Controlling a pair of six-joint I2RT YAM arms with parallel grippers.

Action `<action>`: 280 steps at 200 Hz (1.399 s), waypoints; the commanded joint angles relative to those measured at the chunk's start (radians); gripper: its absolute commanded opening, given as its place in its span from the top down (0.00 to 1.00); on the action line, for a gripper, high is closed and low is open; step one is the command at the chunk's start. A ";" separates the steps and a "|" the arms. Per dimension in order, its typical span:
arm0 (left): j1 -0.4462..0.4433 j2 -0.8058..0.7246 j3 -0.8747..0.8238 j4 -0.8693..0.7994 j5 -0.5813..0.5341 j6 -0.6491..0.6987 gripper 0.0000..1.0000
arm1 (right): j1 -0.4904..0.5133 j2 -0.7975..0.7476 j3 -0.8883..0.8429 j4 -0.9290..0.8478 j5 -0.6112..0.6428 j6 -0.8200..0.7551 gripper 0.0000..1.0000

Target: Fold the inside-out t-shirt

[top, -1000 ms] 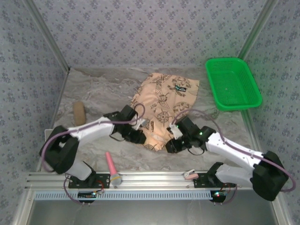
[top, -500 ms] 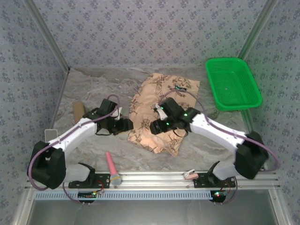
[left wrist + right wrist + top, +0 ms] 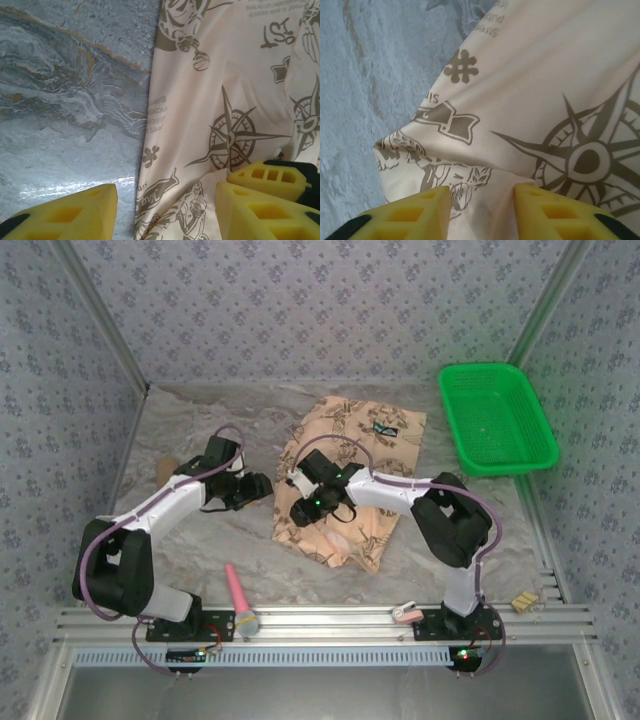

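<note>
Straddling the t-shirt (image 3: pixel 220 100) edge, left end effector (image 3: pixel 162 195) gapes open beside bare table (image 3: pixel 65 100); right end effector's (image 3: pixel 481 192) grip unclear.

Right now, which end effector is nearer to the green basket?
Right. Right end effector: over the t-shirt, left of the green basket. Left end effector: farther left, at the t-shirt's edge.
</note>
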 commanded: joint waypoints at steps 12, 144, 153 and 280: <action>0.033 -0.018 -0.028 0.008 0.015 0.018 0.46 | 0.040 -0.068 -0.056 0.008 -0.182 -0.027 0.92; -0.120 0.144 0.072 0.053 0.065 0.089 0.48 | 0.002 -0.385 -0.312 0.067 0.061 -0.058 0.41; -0.120 0.158 0.080 0.064 0.054 0.083 0.48 | -0.030 -0.358 -0.313 0.079 0.044 -0.079 0.41; -0.169 0.415 0.192 0.116 -0.001 0.090 0.51 | 0.265 -0.196 -0.252 -0.065 -0.413 -0.075 0.63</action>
